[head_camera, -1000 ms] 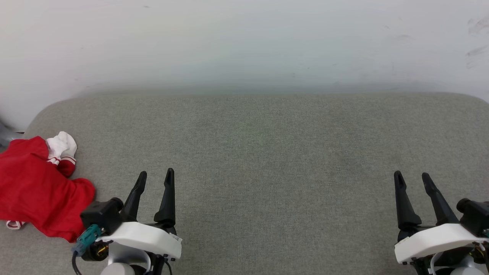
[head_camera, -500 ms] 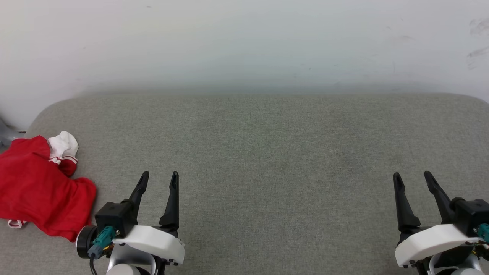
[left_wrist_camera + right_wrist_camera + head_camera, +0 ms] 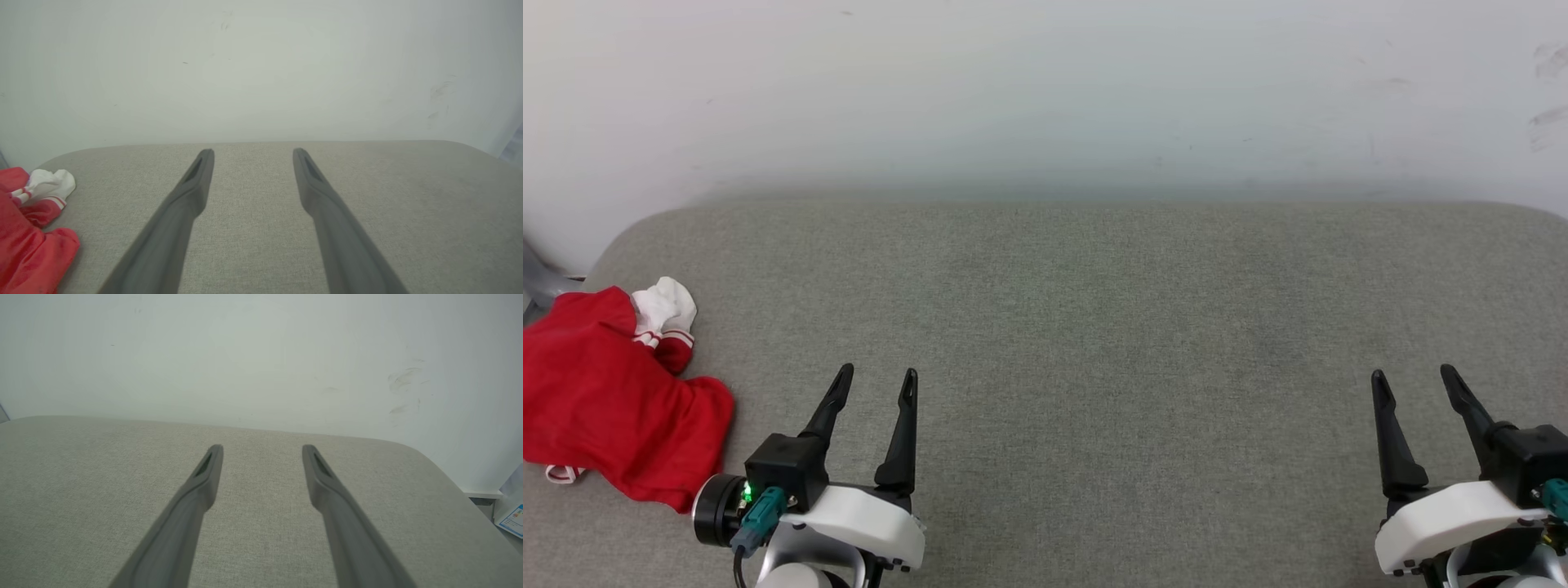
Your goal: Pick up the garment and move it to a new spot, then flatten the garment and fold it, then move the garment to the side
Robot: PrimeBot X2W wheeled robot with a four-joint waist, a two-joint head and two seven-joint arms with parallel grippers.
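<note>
While the garment (image 3: 605, 408), a red jersey T-shirt with a white short sleeve and red-and-white striped trim, lies crumpled in a heap at the far left edge of the grey woven padded surface (image 3: 1094, 327), I judge the job barely begun. It is neither spread flat nor folded, and part of it runs off the head view's left edge. My left gripper (image 3: 879, 372) hovers well above the padding just to the right of the heap, close to the red cloth but not touching it, its two long dark fingers spread apart with nothing between them. My right gripper (image 3: 1412, 373) waits well apart at the far right, jaws likewise parted and empty. From the left wrist the bundle (image 3: 28, 245) sits off to the side of the fingers, not ahead of them. Everything remains to do: the pick-up, the carry to a new spot, flattening, folding, and the final shift aside.
</note>
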